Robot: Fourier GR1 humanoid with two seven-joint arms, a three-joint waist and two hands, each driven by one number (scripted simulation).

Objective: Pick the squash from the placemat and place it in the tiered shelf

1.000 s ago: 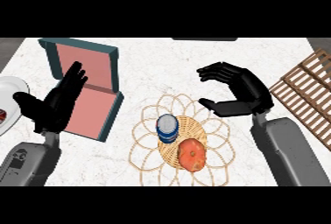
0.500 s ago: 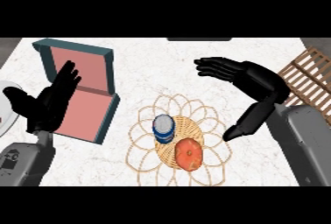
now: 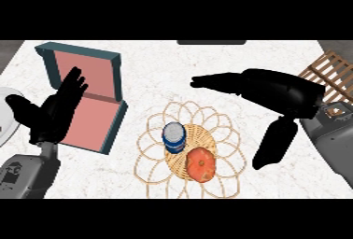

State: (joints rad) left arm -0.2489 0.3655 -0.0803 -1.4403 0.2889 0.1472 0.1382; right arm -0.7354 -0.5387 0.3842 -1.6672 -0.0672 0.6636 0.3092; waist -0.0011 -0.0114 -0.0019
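Right hand [image 3: 276,91] has lifted higher and spread open, holding nothing, since a second ago; squash [image 3: 201,164] untouched on woven placemat [image 3: 224,128], shelf [image 3: 329,74] far right; left hand [image 3: 59,109] rests open.

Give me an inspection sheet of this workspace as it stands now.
Surface: white marbled counter.
Job's things: orange squash on the woven placemat; wooden tiered shelf at the right edge.
Clutter: blue can on the placemat beside the squash; teal box with pink inside; white plate at the left edge.
Hands: left hand open, resting over the box; right hand open, above the counter, holding nothing.
Cables: nothing seen.
Surroundings: dark object at the far edge, unidentifiable.
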